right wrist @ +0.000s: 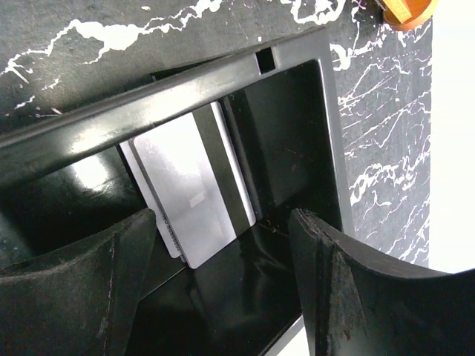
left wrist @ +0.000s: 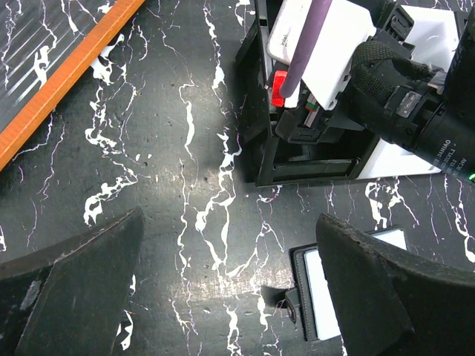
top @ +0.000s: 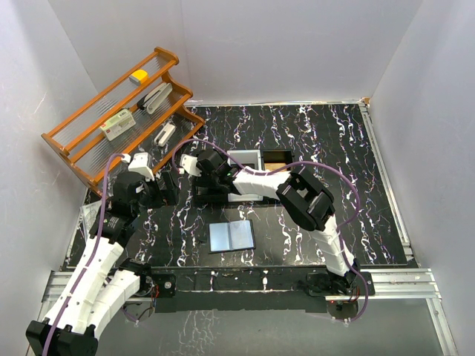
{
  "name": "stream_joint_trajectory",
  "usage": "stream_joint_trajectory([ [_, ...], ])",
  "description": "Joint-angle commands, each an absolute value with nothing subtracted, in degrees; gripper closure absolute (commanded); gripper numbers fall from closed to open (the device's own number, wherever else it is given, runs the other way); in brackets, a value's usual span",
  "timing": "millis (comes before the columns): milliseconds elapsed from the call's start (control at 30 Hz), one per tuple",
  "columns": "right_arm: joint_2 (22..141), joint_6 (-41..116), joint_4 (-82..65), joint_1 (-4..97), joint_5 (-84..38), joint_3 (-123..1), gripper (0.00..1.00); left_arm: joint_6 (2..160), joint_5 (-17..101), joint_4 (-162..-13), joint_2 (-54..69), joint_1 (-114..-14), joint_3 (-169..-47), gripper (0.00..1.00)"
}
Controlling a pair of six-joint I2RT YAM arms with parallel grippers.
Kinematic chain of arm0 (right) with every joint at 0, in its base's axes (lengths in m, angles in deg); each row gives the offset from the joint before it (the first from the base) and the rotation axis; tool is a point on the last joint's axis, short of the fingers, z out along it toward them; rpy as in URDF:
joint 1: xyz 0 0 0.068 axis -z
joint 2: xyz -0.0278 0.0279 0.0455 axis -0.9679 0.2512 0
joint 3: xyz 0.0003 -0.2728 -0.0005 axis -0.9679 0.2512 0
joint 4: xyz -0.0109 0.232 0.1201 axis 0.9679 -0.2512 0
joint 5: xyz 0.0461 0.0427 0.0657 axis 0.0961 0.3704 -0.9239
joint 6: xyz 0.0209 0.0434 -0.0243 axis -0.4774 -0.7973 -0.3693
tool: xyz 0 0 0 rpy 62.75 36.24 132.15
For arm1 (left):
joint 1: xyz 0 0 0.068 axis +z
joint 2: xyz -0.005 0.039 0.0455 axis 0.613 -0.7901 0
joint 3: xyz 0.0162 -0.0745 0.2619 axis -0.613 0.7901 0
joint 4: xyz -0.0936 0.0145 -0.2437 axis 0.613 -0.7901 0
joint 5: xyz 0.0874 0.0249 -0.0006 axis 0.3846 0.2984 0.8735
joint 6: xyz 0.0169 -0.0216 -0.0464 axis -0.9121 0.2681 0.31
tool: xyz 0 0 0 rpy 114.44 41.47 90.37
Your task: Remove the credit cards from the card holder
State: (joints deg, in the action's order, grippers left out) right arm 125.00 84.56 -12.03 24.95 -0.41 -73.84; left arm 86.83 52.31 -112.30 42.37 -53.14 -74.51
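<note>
The card holder (top: 231, 236) lies open on the marbled mat, its light blue-grey inside facing up. In the left wrist view its left edge (left wrist: 315, 285) shows beside my right-hand finger. Silver credit cards (right wrist: 189, 189) with a black stripe lie overlapped on the floor of a compartment of the black tray (right wrist: 326, 133). My right gripper (right wrist: 223, 274) hangs open just above that compartment, with nothing between its fingers and clear of the cards. My left gripper (left wrist: 230, 289) is wide open over bare mat, left of the card holder and of the tray (left wrist: 312, 167).
An orange wooden rack (top: 119, 119) with small items stands at the back left, and its rail (left wrist: 67, 74) shows in the left wrist view. A white box (top: 245, 159) and a brown box (top: 277, 157) sit to the right of the credit cards. White walls enclose the mat.
</note>
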Motion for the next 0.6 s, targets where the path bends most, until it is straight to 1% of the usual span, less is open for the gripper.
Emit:
stream_joint_trajectory([
  [0, 120.67, 82.04, -10.13, 25.04, -2.29, -76.82, 0.29, 86.06, 50.98, -111.58, 42.08, -52.98, -74.45, 0.01],
  [133, 118.89, 78.53, -9.44, 25.1, -2.92, -77.34, 0.28, 86.07, 50.88, -111.64, 41.87, -52.97, -74.53, 0.01],
  [200, 116.11, 75.53, -7.83, 25.17, -3.75, -76.59, 0.28, 86.14, 51.12, -111.64, 41.88, -52.97, -74.44, 0.01],
  [300, 109.57, 70.31, -1.95, 25.29, -3.08, -71.42, 0.26, 86.76, 52.44, -112.17, 41.96, -52.96, -74.73, 0.01],
  [400, 100.78, 62.19, 7.05, 25.27, 2.38, -60.94, 0.12, 87.7, 54.01, -112.99, 42.34, -52.99, -75.0, 0.01],
  [433, 96.62, 59.0, 9.22, 25.3, 4.66, -57.12, 0.09, 87.95, 54.31, -113.17, 42.46, -52.99, -75.11, 0.01],
  [500, 90.32, 52.89, 9.03, 25.42, 7.04, -51.43, 0.05, 88.24, 54.77, -113.43, 42.58, -52.97, -75.14, 0.01],
  [567, 85.01, 45.12, 4.42, 25.6, 6.28, -46.99, 0.03, 88.93, 53.89, -113.78, 42.38, -52.95, -75.15, 0.01],
])
